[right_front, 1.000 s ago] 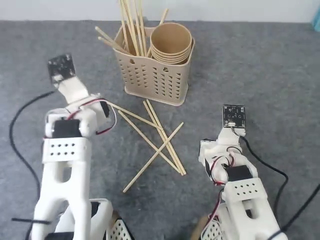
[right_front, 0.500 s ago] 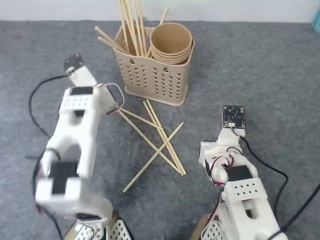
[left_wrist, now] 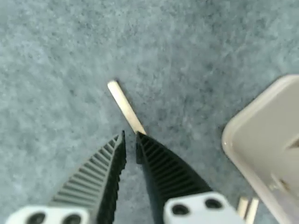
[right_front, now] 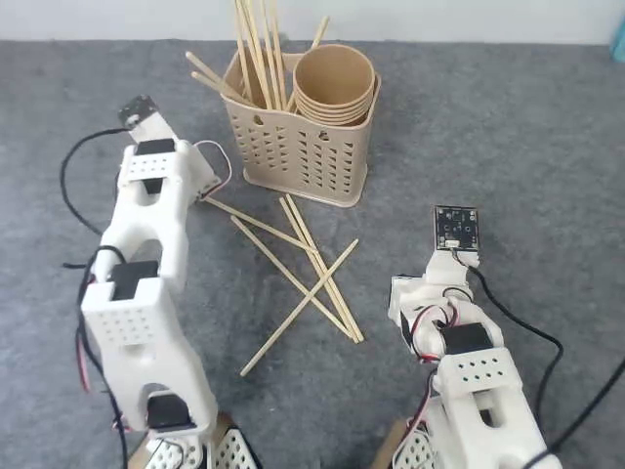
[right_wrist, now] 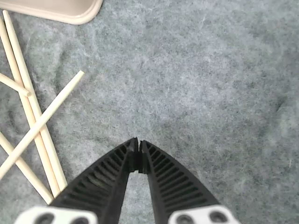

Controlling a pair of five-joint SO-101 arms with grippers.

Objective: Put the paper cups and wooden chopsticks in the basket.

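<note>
While the right jaws sit closed tip to tip over the grey counter point(right_front: 508, 127), the left jaws stand only a thin slit apart at the end of one wooden chopstick point(left_wrist: 124, 105). It lies flat, its long axis slanting across the front of the basket point(right_front: 298, 156). Other loose chopsticks point(right_front: 322, 278) lie crossed beside it. Paper cups point(right_front: 335, 83) sit nested, mouths up, in the basket beside upright chopsticks point(right_front: 256, 49).
</note>
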